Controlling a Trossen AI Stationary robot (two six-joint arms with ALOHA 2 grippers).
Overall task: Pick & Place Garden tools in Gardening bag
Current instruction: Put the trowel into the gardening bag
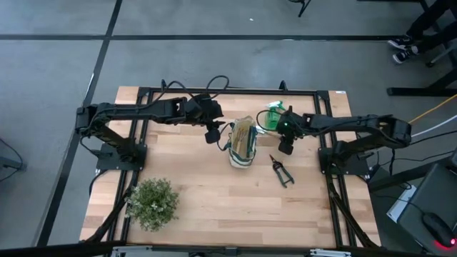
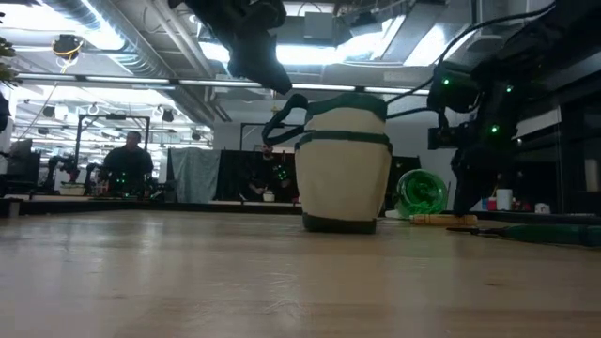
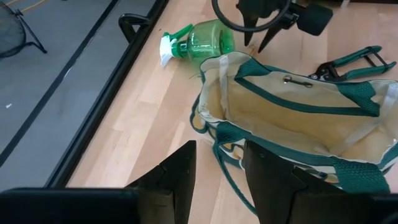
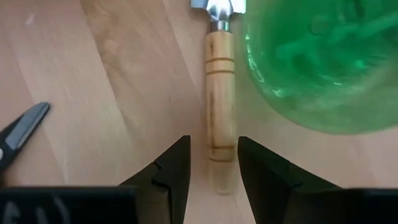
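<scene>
The cream gardening bag (image 1: 243,145) with green trim stands upright on its base at the table's middle, mouth open (image 3: 292,118). My left gripper (image 3: 219,180) is open above the bag's left rim, and a green strap (image 3: 222,163) runs below the gap between its fingers. My right gripper (image 4: 214,168) is open and low over the table. Its fingers stand on either side of the free end of a wooden tool handle (image 4: 221,112) with a silver neck. The green spray bottle (image 4: 311,56) lies on its side right beside that handle. The dark pruning shears (image 1: 280,170) lie flat to the bag's right.
A bushy potted plant (image 1: 152,203) stands at the near left. Black frame rails (image 1: 228,91) run around the table. One shear blade (image 4: 22,134) lies close to my right gripper. In the low view a person (image 2: 127,164) sits far behind the table.
</scene>
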